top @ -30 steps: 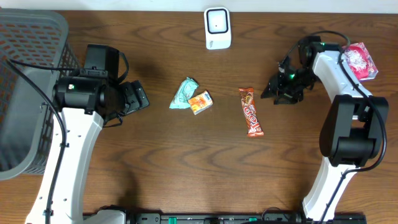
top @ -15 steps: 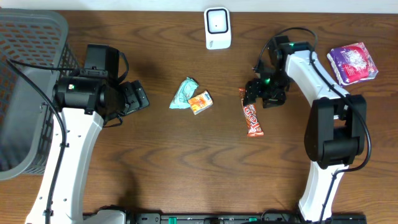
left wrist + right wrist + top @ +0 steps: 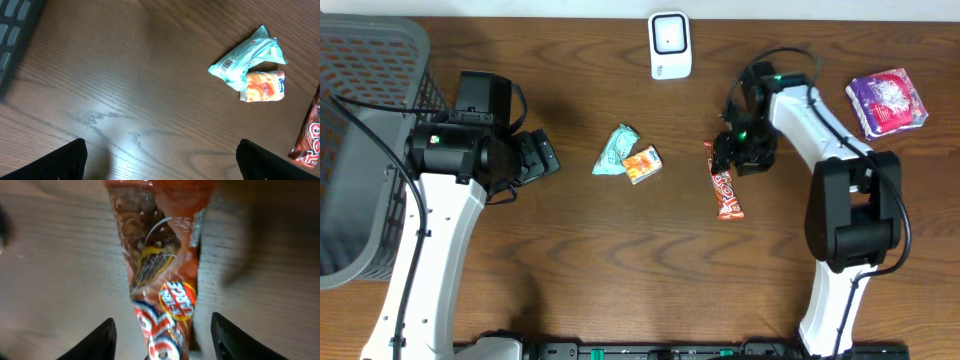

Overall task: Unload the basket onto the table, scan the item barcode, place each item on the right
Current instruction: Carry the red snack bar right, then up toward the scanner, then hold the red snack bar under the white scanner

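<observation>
Wooden tabletop (image 3: 620,250): right gripper (image 3: 738,152) newly arrived from purple packet (image 3: 887,100) over chocolate bar (image 3: 724,185), fingers (image 3: 102,340) parted astride it, ungripped; left gripper (image 3: 165,165) wide open, empty; grasp likely next.

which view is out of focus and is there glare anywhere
Right wrist view: the snack bar sits very close to the lens, so it looks soft and dim and its print is smeared. Left wrist view: sharp, with a pale glare patch on the table near the bottom edge. Overhead view: evenly lit and crisp.
</observation>
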